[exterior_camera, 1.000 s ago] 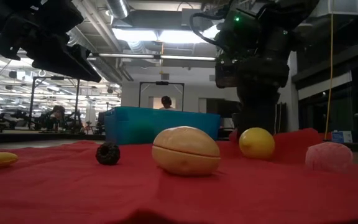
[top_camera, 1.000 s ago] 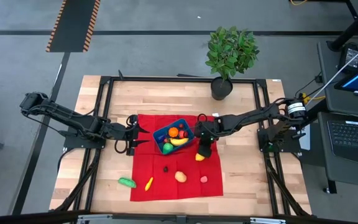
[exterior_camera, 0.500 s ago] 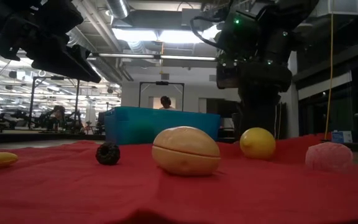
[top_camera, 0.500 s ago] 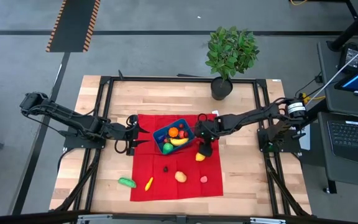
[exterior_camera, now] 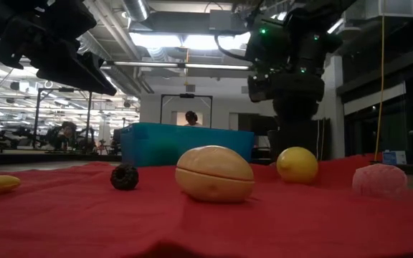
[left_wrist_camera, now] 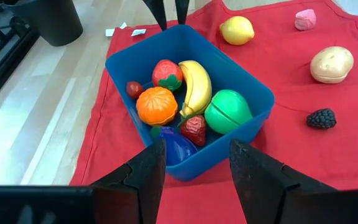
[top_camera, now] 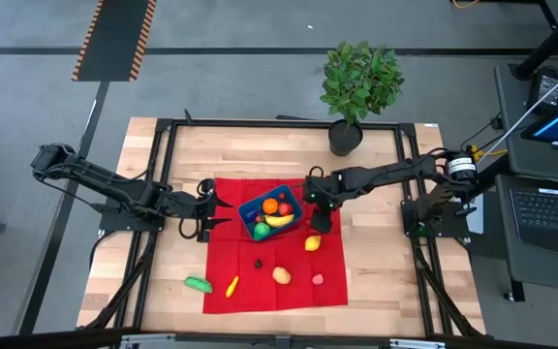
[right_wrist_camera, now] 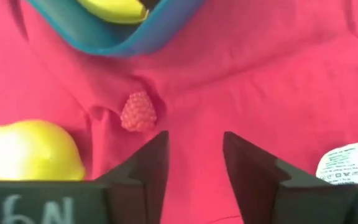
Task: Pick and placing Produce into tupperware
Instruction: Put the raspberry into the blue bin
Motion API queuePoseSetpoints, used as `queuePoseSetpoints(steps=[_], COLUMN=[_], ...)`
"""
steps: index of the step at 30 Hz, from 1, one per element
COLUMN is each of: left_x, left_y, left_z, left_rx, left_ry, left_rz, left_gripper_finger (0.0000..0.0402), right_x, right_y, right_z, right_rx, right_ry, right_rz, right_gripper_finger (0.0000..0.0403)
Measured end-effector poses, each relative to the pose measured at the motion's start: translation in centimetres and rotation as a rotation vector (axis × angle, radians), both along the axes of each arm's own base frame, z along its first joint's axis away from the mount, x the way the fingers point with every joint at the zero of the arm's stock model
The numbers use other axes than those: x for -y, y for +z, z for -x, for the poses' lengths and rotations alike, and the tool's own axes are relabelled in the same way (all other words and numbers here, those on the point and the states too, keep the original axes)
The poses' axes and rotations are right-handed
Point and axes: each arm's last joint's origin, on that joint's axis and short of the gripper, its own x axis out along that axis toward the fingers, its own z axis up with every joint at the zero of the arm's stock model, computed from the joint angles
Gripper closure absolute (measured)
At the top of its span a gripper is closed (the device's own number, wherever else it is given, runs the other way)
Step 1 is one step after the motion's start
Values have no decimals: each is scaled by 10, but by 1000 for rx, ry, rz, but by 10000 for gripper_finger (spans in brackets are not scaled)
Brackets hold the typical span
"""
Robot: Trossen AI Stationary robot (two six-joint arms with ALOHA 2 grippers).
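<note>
tupperware: blue plastic tupperware (top_camera: 270, 213), a shallow rounded rectangle with smooth walls, sitting on the upper middle of the red cloth (top_camera: 231, 257).
inside it: seven pieces can be counted from the left wrist view: a ribbed orange (left_wrist_camera: 156, 104), a curved yellow banana (left_wrist_camera: 194, 85), a smooth green fruit (left_wrist_camera: 228, 111), two strawberries, a small dark red ball and a blue-purple piece half hidden by the near wall.
loose produce: six on the cloth: a glossy lemon (top_camera: 312, 243), a tan potato with a seam round its middle (top_camera: 281, 275), a bumpy blackberry (top_camera: 258, 262), a pale pink knobbly piece (top_camera: 318, 279), a thin yellow piece (top_camera: 232, 286), and a green one (top_camera: 198, 284) at the cloth's edge.
seventh piece: a pebbled red raspberry (right_wrist_camera: 138, 112) lies beside the container's corner in the right wrist view; it is probably hidden under the arm from above.
right gripper: the right gripper (top_camera: 319, 219) hangs over the cloth just right of the container, above the lemon, fingers apart and holding nothing.
left gripper: the left gripper (top_camera: 211, 209) hovers at the cloth's left edge facing the container, fingers spread, empty.
surface: pale wooden tabletop (top_camera: 376, 262) in a black frame, with a leafy potted plant (top_camera: 356, 87) at its back.
room: grey floor and a laptop desk to the right.
</note>
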Motion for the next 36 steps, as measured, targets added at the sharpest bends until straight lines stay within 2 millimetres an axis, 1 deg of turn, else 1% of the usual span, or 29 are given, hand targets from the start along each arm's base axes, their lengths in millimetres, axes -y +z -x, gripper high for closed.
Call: queuePoseSetpoints(steps=[6, 10, 11, 15, 19, 28, 36], left_x=[0, 0, 0, 0, 0, 0, 0], left_y=[0, 0, 0, 0, 0, 0, 0], left_z=[0, 0, 0, 0, 0, 0, 0], left_rx=[0, 0, 0, 0, 1, 0, 1], left_ry=[0, 0, 0, 1, 0, 0, 0], left_rz=[0, 1, 1, 1, 1, 1, 1], left_gripper_finger=[234, 234, 234, 234, 234, 234, 234], right_x=[0, 5, 6, 9, 10, 15, 27], right_y=[-1, -10, -12, -17, -21, -28, -33], right_z=[1, 7, 8, 11, 13, 19, 26], right_rx=[-8, -38, -43, -36, -36, -57, -68], right_ry=[-18, -61, -66, -79, -82, -94, -127], right_rz=[-6, -17, -17, -16, -12, 8, 29], right_gripper_finger=[329, 388, 395, 391, 398, 399, 399])
